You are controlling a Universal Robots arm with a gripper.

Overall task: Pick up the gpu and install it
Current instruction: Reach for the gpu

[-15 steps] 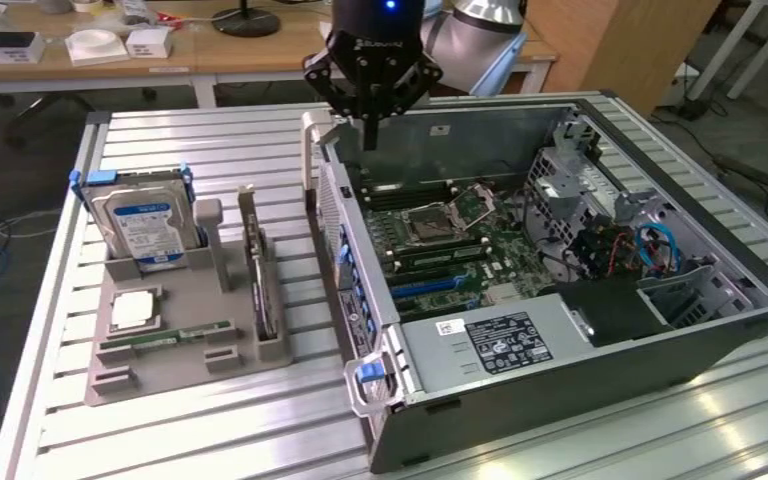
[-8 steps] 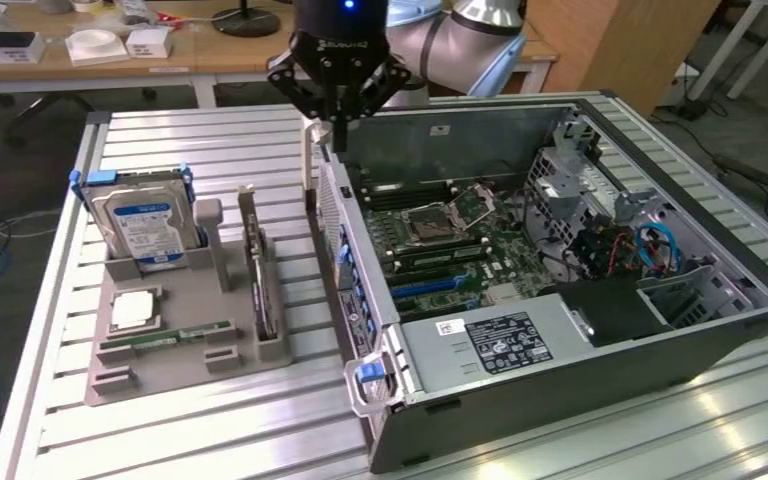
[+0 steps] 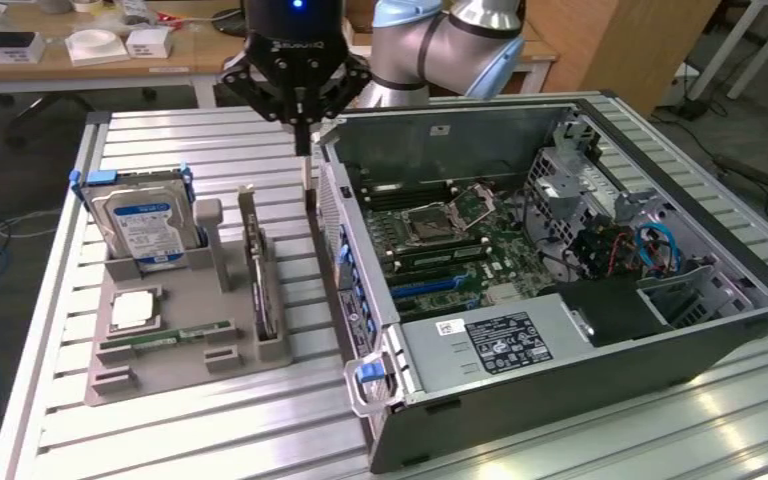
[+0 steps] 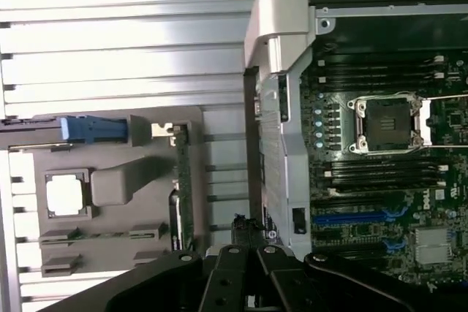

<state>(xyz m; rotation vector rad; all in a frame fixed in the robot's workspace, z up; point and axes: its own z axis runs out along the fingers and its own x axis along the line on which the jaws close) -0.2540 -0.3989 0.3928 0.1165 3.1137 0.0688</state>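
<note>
**Position of parts.** The graphics card (image 3: 261, 285) is stood on its long edge in a slotted upright of the grey holder tray (image 3: 157, 385), at the exterior view's left of the computer case (image 3: 491, 130). It is held upright by the slot, so its top edge is presented free for a pinch from above. Nothing is clamped on it. The hard drive (image 3: 144, 225) is seated in its own cradle on the side of the tray away from the case. The memory stick (image 3: 171, 337) is stood on its edge in slotted holders and the processor chip (image 3: 133, 310) is laid flat in a shallow pocket.

**Gripper.** The gripper (image 3: 303, 135) is hung above the far corner of the case, over the gap between the tray and the case wall, beyond the far end of the card. The jaws are clenched together on nothing (no part is carried).

**Edges and clearance.** Only a narrow strip of the slatted table (image 3: 197, 430) is left between the tray and the case wall, so sideways room beside the card is judged tight. The space above the card is open. The case is laid on its side with the panel off, and the motherboard (image 3: 464, 250) is exposed from above. The opening is bounded by the case rim all round.
</note>
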